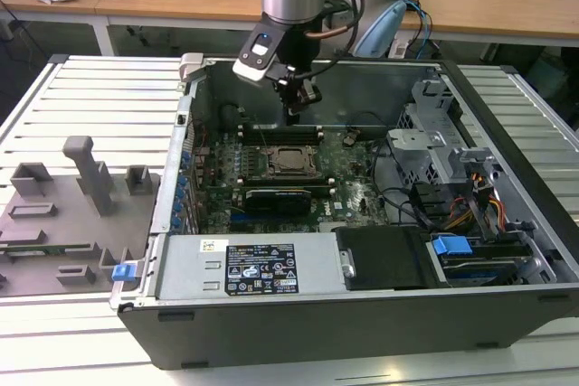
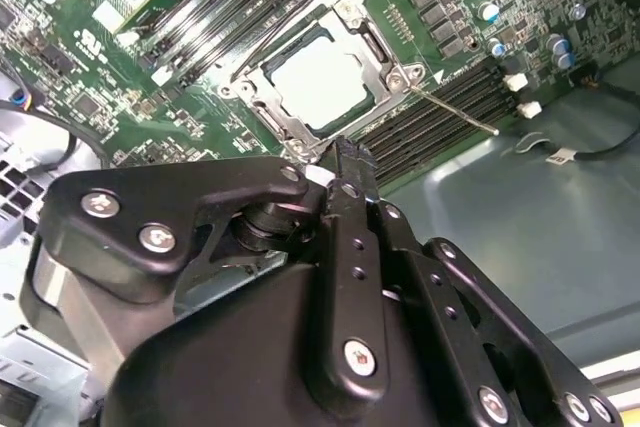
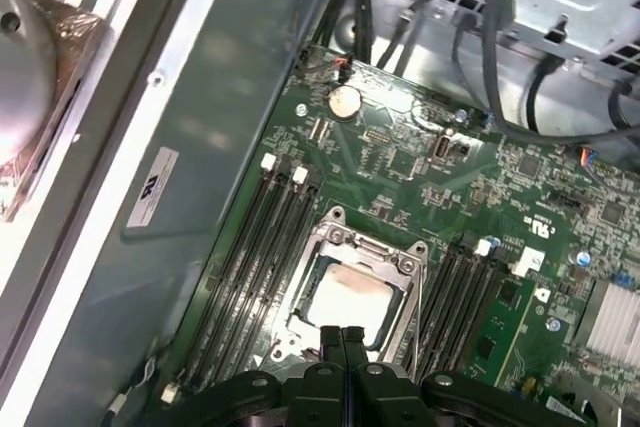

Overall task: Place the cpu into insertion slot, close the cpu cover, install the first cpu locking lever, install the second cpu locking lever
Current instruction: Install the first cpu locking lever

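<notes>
The cpu (image 1: 291,160) lies flat in the insertion slot (image 1: 272,163) on the green board inside the open computer case. Its pale silver top (image 2: 315,82) shows through the cut-out of the cpu cover (image 2: 375,47), which lies down over it. A thin metal locking lever (image 2: 455,110) sticks out from one socket corner over the memory slots. My gripper (image 1: 295,113) hangs above the board just behind the socket. Its black fingertips (image 3: 342,339) are pressed together with nothing between them, and they stand close over the socket's edge (image 2: 343,159). The cpu (image 3: 345,297) and the cover (image 3: 400,265) also appear in the first wrist view.
Long black memory slots (image 3: 250,247) flank the socket. A black expansion card (image 1: 280,196) lies in front of it, then the power supply (image 1: 258,268). A metal drive cage (image 1: 434,146) and cables (image 1: 407,201) fill the exterior view's right. A grey fixture tray (image 1: 63,214) stands outside the case.
</notes>
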### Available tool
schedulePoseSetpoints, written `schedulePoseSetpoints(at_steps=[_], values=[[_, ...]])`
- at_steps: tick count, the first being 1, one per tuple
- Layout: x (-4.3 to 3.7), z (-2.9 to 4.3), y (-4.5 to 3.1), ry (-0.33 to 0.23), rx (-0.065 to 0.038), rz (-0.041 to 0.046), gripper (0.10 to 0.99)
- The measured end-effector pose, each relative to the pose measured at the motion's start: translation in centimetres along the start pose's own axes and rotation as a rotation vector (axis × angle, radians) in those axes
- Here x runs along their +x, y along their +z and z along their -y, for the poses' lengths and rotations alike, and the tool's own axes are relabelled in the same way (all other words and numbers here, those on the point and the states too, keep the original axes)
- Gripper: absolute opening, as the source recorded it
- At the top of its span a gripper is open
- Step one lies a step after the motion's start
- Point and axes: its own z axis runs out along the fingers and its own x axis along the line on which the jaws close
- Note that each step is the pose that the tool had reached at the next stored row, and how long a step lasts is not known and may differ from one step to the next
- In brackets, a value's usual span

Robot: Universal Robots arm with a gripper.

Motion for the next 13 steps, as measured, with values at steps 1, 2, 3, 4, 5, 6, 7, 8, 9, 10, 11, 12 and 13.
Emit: schedulePoseSetpoints(at_steps=[1, 2, 3, 4, 5, 6, 7, 8, 9, 10, 11, 12, 13], values=[[0.00, 0.00, 0.00, -0.012, 0.000, -0.0010, 0.106], [0.00, 0.00, 0.00, -0.026, 0.000, -0.0021, 0.106], [0.00, 0.00, 0.00, -0.037, 0.001, -0.0030, 0.106], [0.00, 0.00, 0.00, -0.044, 0.001, -0.0036, 0.106], [0.00, 0.00, 0.01, -0.054, 0.001, -0.0045, 0.106], [0.00, 0.00, 0.00, -0.061, 0.001, -0.0051, 0.106], [0.00, 0.00, 0.00, -0.068, 0.001, -0.0056, 0.106], [0.00, 0.00, 0.00, -0.081, 0.001, -0.0068, 0.106], [0.00, 0.00, 0.00, -0.088, 0.002, -0.0072, 0.106], [0.00, 0.00, 0.00, -0.095, 0.002, -0.0078, 0.106], [0.00, 0.00, 0.00, -0.104, 0.002, -0.0086, 0.106], [0.00, 0.00, 0.00, -0.112, 0.002, -0.0093, 0.106], [0.00, 0.00, 0.00, -0.125, 0.002, -0.0104, 0.106]])
